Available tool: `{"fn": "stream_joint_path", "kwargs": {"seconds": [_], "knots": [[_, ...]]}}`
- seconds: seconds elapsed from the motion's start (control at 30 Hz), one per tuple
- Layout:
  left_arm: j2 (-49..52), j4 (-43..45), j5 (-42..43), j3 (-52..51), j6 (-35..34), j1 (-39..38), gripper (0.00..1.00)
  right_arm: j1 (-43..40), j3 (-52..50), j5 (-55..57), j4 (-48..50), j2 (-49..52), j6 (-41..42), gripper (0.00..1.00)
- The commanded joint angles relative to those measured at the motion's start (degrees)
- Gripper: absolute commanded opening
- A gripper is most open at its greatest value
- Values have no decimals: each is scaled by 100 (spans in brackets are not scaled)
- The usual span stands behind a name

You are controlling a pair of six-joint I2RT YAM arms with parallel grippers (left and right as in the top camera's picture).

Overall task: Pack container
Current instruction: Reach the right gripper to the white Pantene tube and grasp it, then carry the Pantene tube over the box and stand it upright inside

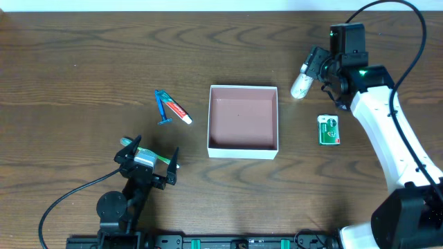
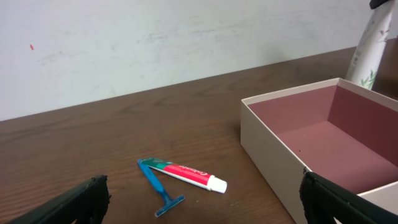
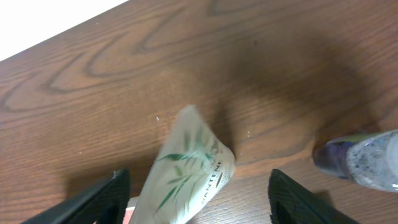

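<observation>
The container (image 1: 242,117), a square white-walled box with a reddish-brown floor, sits mid-table with nothing in it; its near wall (image 2: 273,146) shows in the left wrist view. A white tube with green leaf print (image 1: 300,84) lies to its right rear. My right gripper (image 1: 317,67) is over that tube (image 3: 189,171), which lies between the open fingers (image 3: 102,199), with a gap on each side. My left gripper (image 1: 147,160) rests open near the front left with nothing in it.
A blue razor (image 1: 163,109) and a red-and-white toothpaste tube (image 1: 178,111) lie left of the container. A green packet (image 1: 329,129) lies to its right. A translucent bottle (image 3: 367,162) lies just beside the right finger.
</observation>
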Motion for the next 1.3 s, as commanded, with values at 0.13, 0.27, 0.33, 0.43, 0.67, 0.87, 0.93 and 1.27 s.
{"fn": "stream_joint_path", "kwargs": {"seconds": [0.13, 0.27, 0.33, 0.43, 0.67, 0.87, 0.93, 1.27], "knots": [[-9, -186, 61, -120, 76, 35, 98, 70, 111, 111, 7, 173, 90, 57], [-9, -186, 61, -120, 76, 35, 98, 70, 111, 109, 13, 170, 83, 48], [-9, -186, 61, -120, 76, 35, 98, 70, 111, 109, 13, 166, 13, 39], [-9, -186, 61, -120, 76, 35, 98, 70, 111, 111, 11, 129, -85, 11], [-9, -186, 61, -120, 76, 35, 98, 94, 116, 68, -63, -79, -376, 1], [-9, -186, 61, -120, 76, 35, 98, 275, 348, 225, -260, -844, -1032, 1], [-9, -186, 61, -120, 76, 35, 98, 376, 549, 223, -404, -1115, -1167, 1], [-9, -186, 61, -120, 76, 35, 98, 1611, 1086, 446, -837, -1749, -1327, 1]]}}
